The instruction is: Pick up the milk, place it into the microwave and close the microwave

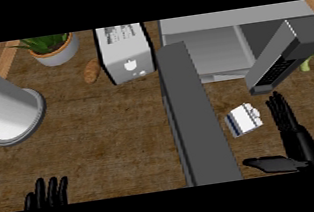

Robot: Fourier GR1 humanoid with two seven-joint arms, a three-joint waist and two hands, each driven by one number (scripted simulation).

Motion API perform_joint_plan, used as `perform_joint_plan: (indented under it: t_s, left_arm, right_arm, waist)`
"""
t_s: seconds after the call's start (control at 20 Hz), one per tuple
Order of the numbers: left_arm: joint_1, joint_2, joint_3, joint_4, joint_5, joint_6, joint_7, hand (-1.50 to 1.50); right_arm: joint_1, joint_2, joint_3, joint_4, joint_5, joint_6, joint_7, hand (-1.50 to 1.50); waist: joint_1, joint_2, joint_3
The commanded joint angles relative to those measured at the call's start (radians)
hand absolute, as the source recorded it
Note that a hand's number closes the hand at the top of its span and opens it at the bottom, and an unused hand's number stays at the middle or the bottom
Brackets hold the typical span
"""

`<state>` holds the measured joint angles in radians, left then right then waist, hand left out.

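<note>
The milk [244,119] is seen lying on the counter [104,135], between the open microwave door [195,117] and the right hand [292,132], just to its left. This hand is spread, holding nothing, and is nearer than the left hand [47,193].

Dark brown wood-grain desk [104,135]. On it: small white-and-blue milk carton [244,119] lying before the grey open microwave [218,44], silver toaster [126,54], potted green plant [53,48]. Large grey-based white cylinder [0,107] at left; brown potato-like lump [92,71] beside the toaster.
</note>
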<state>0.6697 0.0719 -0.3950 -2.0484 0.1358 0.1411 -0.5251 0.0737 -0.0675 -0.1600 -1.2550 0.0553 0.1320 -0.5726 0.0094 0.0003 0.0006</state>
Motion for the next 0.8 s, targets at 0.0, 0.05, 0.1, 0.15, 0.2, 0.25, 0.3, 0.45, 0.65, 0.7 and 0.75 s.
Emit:
perform_joint_plan:
  t_s: [0.0,0.05,0.1,0.15,0.2,0.25,0.3,0.45,0.65,0.7,0.75]
  left_arm:
    - [0.025,0.041,0.033,-0.011,0.054,-0.021,-0.026,-1.5]
    - [0.002,0.006,-0.025,-0.008,0.008,0.018,-0.005,-1.5]
    - [0.031,0.038,0.015,0.017,0.049,-0.023,-0.044,-1.5]
    - [0.004,0.045,0.048,-0.003,0.072,-0.014,-0.009,-1.5]
    - [0.059,0.047,0.035,0.049,0.07,-0.044,-0.126,-1.5]
    - [-0.015,0.035,0.036,-0.003,0.064,-0.007,-0.006,-1.5]
    - [0.033,0.057,0.022,-0.016,0.063,-0.025,-0.032,-1.5]
    - [0.015,0.035,0.017,0.031,0.058,0.003,-0.067,-1.5]
    - [0.081,0.061,0.003,0.074,0.052,-0.031,-0.18,-1.5]
    - [-0.009,0.076,0.056,0.017,0.093,-0.011,-0.026,-1.5]
    - [0.08,0.055,-0.027,0.051,0.054,-0.028,-0.149,-1.5]
  right_arm:
    - [-0.06,-0.023,-0.026,0.162,0.01,0.002,-0.104,-1.5]
    - [-0.093,-0.025,-0.025,0.216,0.023,-0.008,-0.118,-1.5]
    - [-0.123,-0.015,-0.034,0.275,0.043,-0.049,-0.167,-1.5]
    - [-0.134,-0.032,-0.037,0.3,0.033,-0.023,-0.179,-1.5]
    - [-0.117,-0.035,-0.037,0.301,0.024,-0.006,-0.192,-1.5]
    - [-0.17,-0.037,-0.061,0.444,0.034,-0.021,-0.289,-1.5]
    - [-0.229,-0.059,-0.072,0.491,0.031,-0.013,-0.279,-1.5]
    - [-0.208,-0.014,-0.034,0.47,0.056,-0.068,-0.294,-1.5]
    - [-0.241,-0.04,-0.064,0.613,0.056,-0.069,-0.414,-1.5]
    - [-0.279,-0.09,-0.085,0.67,0.05,-0.042,-0.423,-1.5]
    - [-0.286,-0.104,-0.096,0.733,0.057,-0.04,-0.48,-1.5]
  waist:
    - [-0.001,0.0,0.0]
    - [-0.002,0.0,0.0]
    - [0.001,0.0,0.0]
    - [-0.001,0.0,0.0]
    - [0.001,-0.001,0.0]
    - [0.001,0.002,0.001]
    - [0.004,0.001,0.0]
    - [-0.002,0.0,0.0]
    - [0.001,0.0,0.0]
    - [-0.001,0.001,0.0]
    - [0.005,0.001,0.001]
